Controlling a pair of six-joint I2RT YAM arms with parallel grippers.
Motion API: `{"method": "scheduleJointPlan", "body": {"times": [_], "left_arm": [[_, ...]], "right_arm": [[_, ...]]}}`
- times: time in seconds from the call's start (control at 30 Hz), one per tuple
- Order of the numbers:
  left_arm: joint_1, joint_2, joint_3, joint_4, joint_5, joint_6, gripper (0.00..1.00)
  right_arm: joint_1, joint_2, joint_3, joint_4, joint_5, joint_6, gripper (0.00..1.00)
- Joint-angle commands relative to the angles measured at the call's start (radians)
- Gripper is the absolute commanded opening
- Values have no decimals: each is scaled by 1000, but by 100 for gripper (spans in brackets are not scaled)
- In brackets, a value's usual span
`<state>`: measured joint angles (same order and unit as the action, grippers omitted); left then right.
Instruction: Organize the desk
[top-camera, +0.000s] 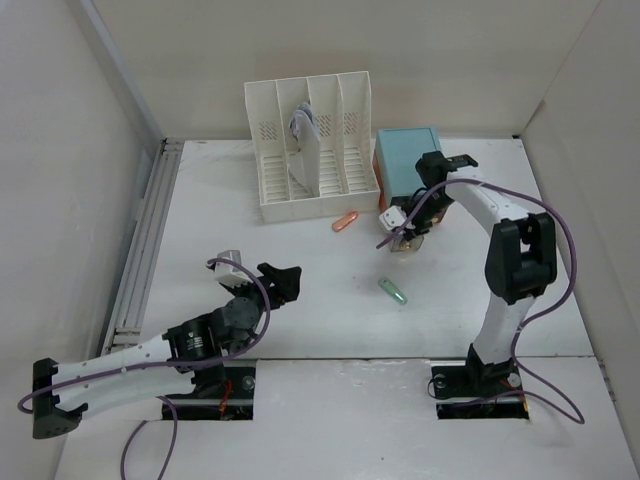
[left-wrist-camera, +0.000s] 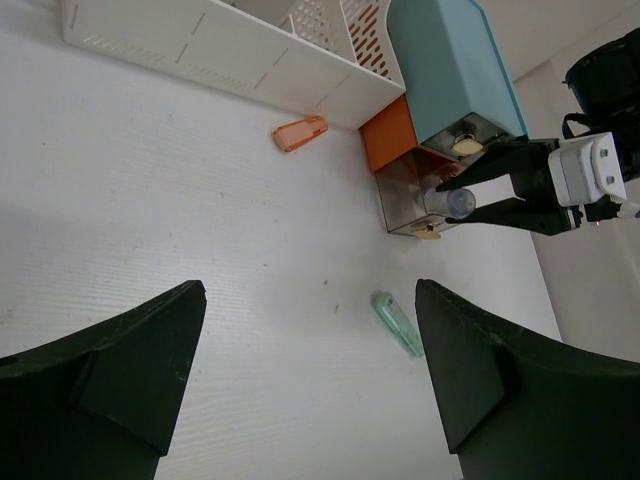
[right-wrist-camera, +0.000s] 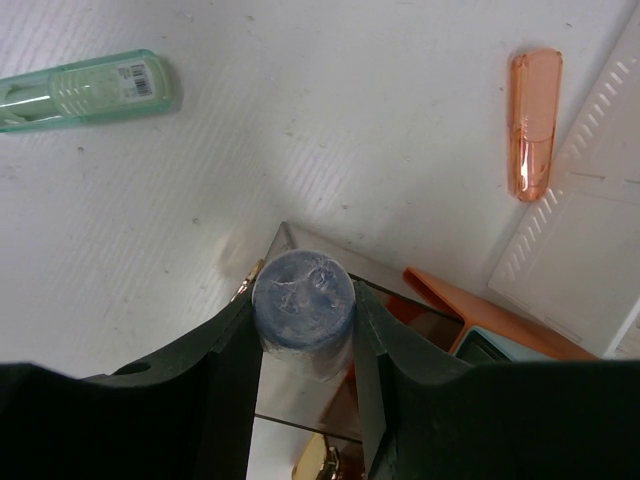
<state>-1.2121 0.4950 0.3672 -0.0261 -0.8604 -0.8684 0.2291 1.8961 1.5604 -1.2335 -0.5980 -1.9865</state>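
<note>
The white desk (top-camera: 320, 320) holds a translucent green marker-like tube (top-camera: 393, 290) near the middle and a translucent orange one (top-camera: 345, 222) in front of the file rack. My right gripper (top-camera: 403, 236) is shut on a small cylinder with a blue end (right-wrist-camera: 300, 285), holding it over the open clear drawer (right-wrist-camera: 300, 420) of the teal-topped drawer box (top-camera: 406, 160). The left wrist view shows that cylinder (left-wrist-camera: 458, 203) above the drawer (left-wrist-camera: 405, 200). My left gripper (top-camera: 283, 282) is open and empty above the desk, left of the green tube (left-wrist-camera: 398, 323).
A white slotted file rack (top-camera: 310, 150) stands at the back with a pale object in one slot. Grey rails (top-camera: 140, 250) run along the desk's left edge. White walls close in the sides and back. An orange box casing (left-wrist-camera: 388, 135) shows beside the clear drawer.
</note>
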Motion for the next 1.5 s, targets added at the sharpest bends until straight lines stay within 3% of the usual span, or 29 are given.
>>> {"method": "scheduleJointPlan", "body": {"times": [0.0, 0.4, 0.83, 1.47], "left_arm": [[-7, -9, 41, 40, -5, 8, 83], [-7, -58, 32, 31, -5, 17, 83], [-7, -90, 23, -9, -5, 8, 83], [-7, -90, 13, -18, -14, -1, 83]], "right_arm": [[-2, -29, -43, -147, 102, 44, 0], [27, -69, -97, -147, 113, 72, 0], [36, 34, 118, -147, 191, 92, 0], [93, 60, 158, -124, 398, 150, 0]]}}
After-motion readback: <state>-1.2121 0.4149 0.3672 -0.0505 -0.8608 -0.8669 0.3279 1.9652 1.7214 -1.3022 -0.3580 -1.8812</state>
